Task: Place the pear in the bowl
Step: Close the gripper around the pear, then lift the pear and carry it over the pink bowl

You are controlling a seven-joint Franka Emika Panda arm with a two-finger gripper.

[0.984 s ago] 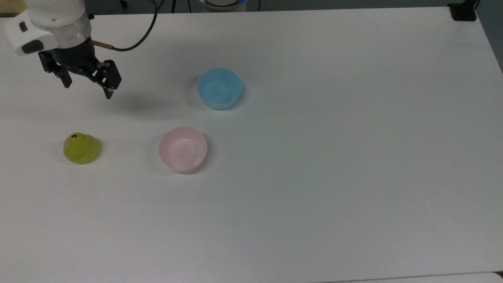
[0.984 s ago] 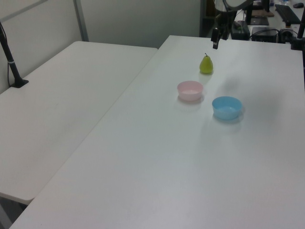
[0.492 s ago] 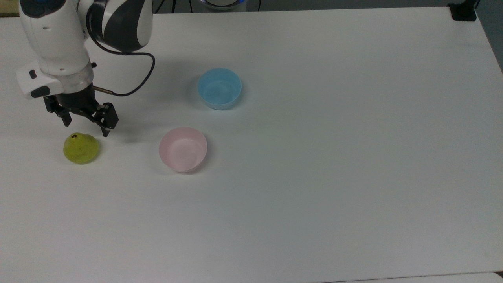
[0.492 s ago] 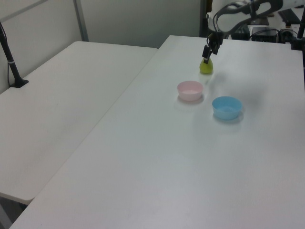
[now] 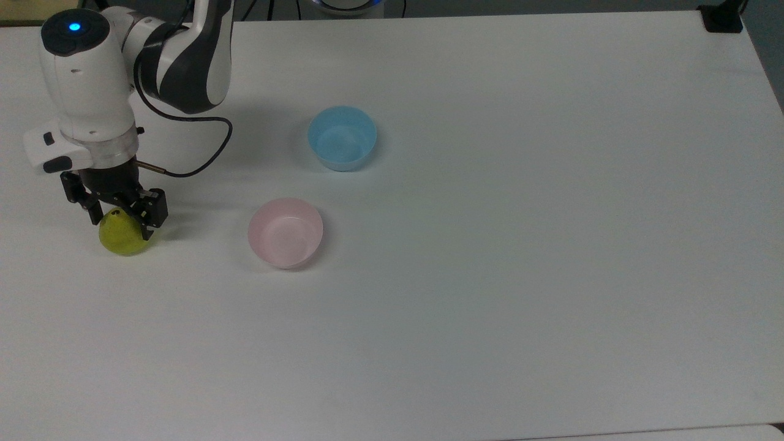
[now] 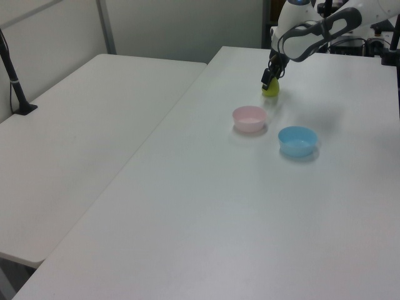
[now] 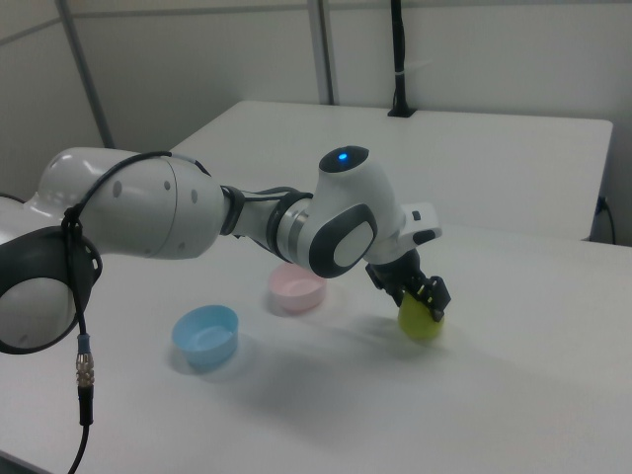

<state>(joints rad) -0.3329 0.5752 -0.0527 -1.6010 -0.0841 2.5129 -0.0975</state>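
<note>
The yellow-green pear (image 5: 127, 240) stands upright on the white table at the top view's left. My gripper (image 5: 121, 220) has come down over its narrow top, one finger on each side, still open. In the left view the gripper (image 6: 269, 79) hides the upper part of the pear (image 6: 271, 91). In the right view the pear (image 7: 423, 325) sits just under the black fingers (image 7: 434, 293). The pale pink bowl (image 5: 285, 233) is empty and lies to the right of the pear in the top view.
A light blue bowl (image 5: 342, 138) sits empty beyond the pink one, toward the top view's upper right. The arm's black cable (image 5: 202, 160) hangs in a loop just above the table. A second white table (image 6: 81, 125) adjoins on the left view's left.
The gripper has travelled from above the table's far left corner down onto the pear, and its fingers now straddle the top of the fruit. Pear and bowls have not moved.
</note>
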